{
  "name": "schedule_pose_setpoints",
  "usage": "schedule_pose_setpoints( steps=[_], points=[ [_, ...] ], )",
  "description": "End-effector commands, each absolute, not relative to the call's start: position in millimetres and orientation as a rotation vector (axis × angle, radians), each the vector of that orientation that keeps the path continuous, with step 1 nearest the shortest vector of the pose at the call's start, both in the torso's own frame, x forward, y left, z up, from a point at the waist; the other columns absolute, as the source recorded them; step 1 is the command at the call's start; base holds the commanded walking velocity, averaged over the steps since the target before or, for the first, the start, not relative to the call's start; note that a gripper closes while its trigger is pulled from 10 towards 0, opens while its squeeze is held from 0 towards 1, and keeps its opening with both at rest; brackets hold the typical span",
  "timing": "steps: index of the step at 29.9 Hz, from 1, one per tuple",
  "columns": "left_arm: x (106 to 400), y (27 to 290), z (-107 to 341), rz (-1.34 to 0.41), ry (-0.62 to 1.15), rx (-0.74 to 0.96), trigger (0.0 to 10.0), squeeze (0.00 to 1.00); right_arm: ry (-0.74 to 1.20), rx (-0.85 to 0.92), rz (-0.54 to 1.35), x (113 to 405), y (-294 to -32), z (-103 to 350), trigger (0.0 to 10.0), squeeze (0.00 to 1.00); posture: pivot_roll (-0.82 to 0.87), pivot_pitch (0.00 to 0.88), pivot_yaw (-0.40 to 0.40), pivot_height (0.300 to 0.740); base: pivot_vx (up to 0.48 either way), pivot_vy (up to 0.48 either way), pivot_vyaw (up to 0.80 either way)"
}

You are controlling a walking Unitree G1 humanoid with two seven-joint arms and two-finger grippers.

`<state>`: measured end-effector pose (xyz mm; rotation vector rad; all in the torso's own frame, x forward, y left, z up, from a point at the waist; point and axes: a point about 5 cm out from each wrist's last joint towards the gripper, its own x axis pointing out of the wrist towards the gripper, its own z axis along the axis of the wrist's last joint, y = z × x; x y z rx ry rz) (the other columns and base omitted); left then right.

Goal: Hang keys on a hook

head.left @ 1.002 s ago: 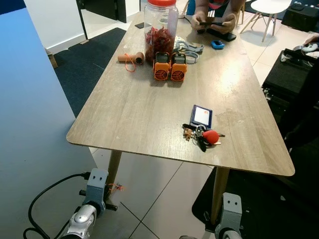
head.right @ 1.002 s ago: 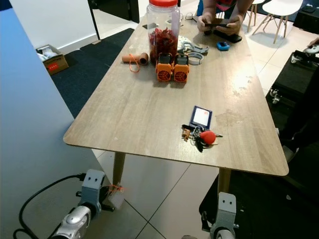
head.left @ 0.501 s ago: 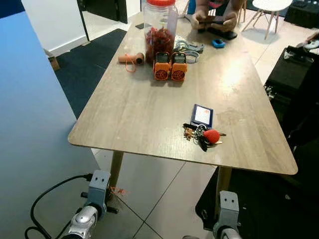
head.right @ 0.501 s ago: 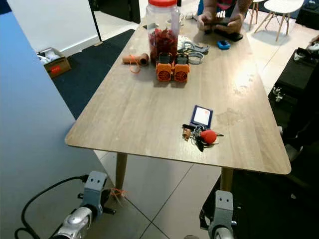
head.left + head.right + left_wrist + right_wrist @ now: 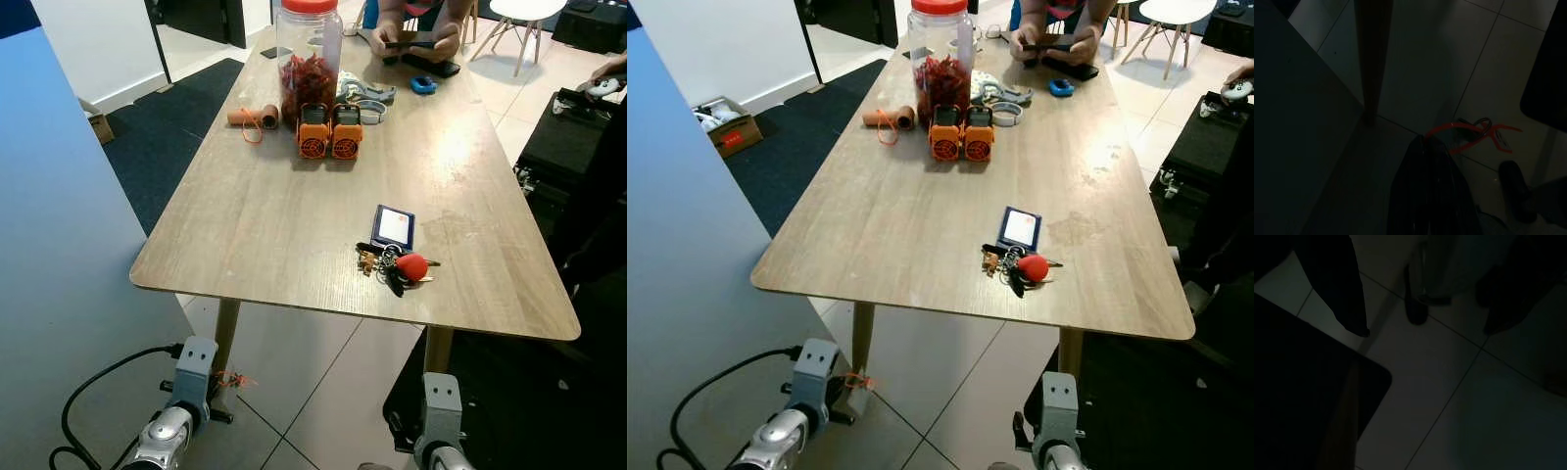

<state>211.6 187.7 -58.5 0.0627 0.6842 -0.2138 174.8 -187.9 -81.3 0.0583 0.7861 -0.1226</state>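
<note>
A bunch of keys [image 5: 397, 266] with a red round fob lies near the front right of the wooden table [image 5: 274, 215]. A dark card holder [image 5: 394, 226] touches its far side. Both arms hang below the table's front edge, the left arm [image 5: 183, 406] by the left table leg and the right arm [image 5: 437, 423] by the right leg. In the dark left wrist view my left gripper [image 5: 1422, 142] points at the tiled floor with its fingers pressed together. In the right wrist view my right gripper [image 5: 1426, 331] is open, its fingers [image 5: 1342, 293] spread wide over the tiles.
At the table's far end stand a tall jar [image 5: 311, 54], two orange devices [image 5: 330, 132] and a cardboard roll [image 5: 253, 116], and a person's hands [image 5: 411, 37] hold a phone. A blue panel [image 5: 59, 255] lies left, black cases [image 5: 573, 147] right. An orange cord [image 5: 1474, 133] hangs from my left gripper.
The whole picture has shifted a little, so the camera moved. The keys, the card holder and both hanging arms keep their places.
</note>
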Motion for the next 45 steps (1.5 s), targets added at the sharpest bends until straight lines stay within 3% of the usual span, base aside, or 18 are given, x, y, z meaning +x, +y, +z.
schedule_pose_setpoints(
  steps=[1, 32, 45],
  points=[
    [211, 184, -59, -0.214, 0.677, 0.065, 10.0, 0.00, 0.815, 0.064, -0.123, 169, -188, -84, 10.0, 0.00, 0.05, 0.052, 0.005, 0.740, 0.000, 0.000, 0.00],
    [214, 197, -56, -0.199, 0.678, 0.079, 10.0, 0.00, 0.821, 0.059, -0.126, 165, -186, -86, 10.0, 0.00, 0.06, 0.073, 0.031, 0.740, 0.000, 0.000, 0.00],
    [214, 188, -57, -0.218, 0.675, 0.049, 10.0, 0.00, 0.814, 0.036, -0.120, 164, -191, -86, 10.0, 0.00, 0.03, 0.062, 0.036, 0.740, 0.000, 0.000, 0.00]
  ],
)
